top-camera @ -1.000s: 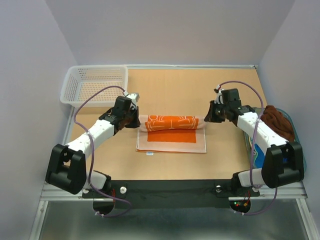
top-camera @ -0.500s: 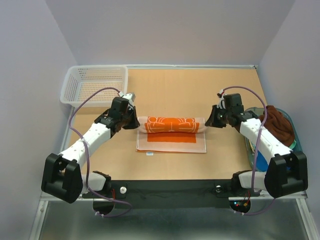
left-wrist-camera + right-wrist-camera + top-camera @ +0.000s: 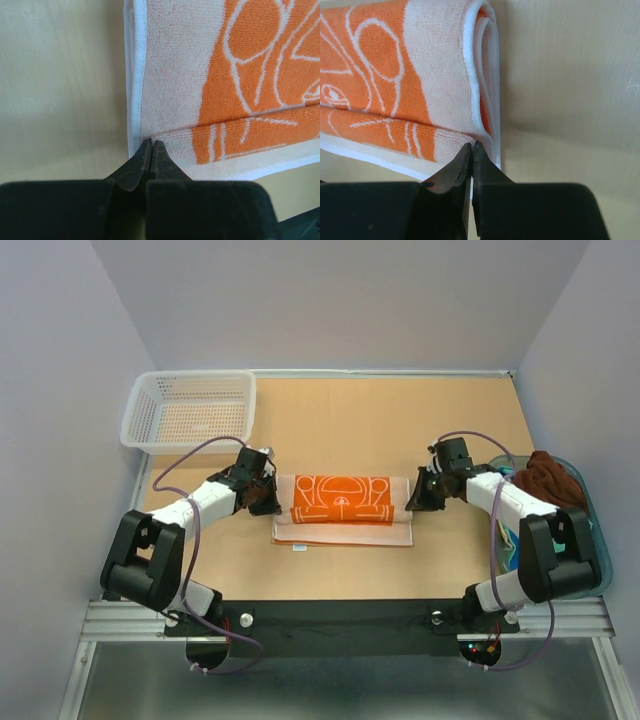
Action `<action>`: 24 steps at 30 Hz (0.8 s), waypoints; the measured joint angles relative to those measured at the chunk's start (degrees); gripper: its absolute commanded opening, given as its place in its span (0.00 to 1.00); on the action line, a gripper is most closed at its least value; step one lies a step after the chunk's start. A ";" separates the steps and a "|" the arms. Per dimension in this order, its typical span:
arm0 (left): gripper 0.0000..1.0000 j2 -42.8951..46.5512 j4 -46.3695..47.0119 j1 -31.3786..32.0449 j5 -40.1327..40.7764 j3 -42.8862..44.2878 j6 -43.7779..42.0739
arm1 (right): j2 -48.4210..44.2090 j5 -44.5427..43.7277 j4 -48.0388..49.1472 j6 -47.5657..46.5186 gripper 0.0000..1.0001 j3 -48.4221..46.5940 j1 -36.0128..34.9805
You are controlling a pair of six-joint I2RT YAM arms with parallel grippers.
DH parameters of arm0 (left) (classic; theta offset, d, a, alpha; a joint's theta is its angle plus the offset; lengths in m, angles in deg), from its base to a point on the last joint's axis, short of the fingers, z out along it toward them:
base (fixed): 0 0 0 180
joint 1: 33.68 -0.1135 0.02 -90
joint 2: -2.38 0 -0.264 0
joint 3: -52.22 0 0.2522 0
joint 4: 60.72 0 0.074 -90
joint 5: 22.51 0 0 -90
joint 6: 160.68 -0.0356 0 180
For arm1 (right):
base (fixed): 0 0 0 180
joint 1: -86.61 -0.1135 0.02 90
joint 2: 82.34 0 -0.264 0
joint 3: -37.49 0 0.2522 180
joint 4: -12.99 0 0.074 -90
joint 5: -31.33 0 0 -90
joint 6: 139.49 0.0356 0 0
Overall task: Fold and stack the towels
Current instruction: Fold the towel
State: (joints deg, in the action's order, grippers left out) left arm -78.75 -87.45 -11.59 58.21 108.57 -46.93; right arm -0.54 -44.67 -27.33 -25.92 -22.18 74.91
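From above, the orange towel (image 3: 342,502) lies folded at the middle of the table (image 3: 380,420), its patterned upper layer doubled over a pale lower one. The left gripper (image 3: 268,496) sits at its 9 o'clock end and the right gripper (image 3: 414,499) at its 3 o'clock end, both low on the cloth. A white mesh basket (image 3: 188,410) stands at 10 o'clock. At 3 o'clock a blue-green tub (image 3: 595,535) holds a dark brown towel (image 3: 552,480).

At the left wrist, the left gripper (image 3: 151,145) has its jaws pressed together, pinching the corner of the towel's (image 3: 220,75) upper flap.

At the right wrist, the right gripper (image 3: 471,147) is likewise nipped tight on the flap's corner, with the towel's (image 3: 385,75) rolled fold running left towards 9 o'clock.
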 measured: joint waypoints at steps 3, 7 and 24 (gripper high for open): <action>0.00 -1.49 1.20 0.00 0.04 -0.11 0.52 | 2.86 -0.04 1.84 0.57 0.00 0.00 0.00; 0.00 -2.62 2.27 -0.02 0.02 -0.11 0.85 | 5.75 -0.02 3.87 1.38 0.00 0.02 0.00; 0.00 -10.21 2.62 -0.09 -0.17 8.20 1.42 | 13.20 -5.09 6.69 1.42 0.01 -8.35 1.29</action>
State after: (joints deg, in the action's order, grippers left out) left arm -88.95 -84.83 -11.68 58.04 116.77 -45.51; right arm 12.66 -49.76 -20.65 -24.50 -30.53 76.20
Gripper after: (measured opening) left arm 0.033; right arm 0.056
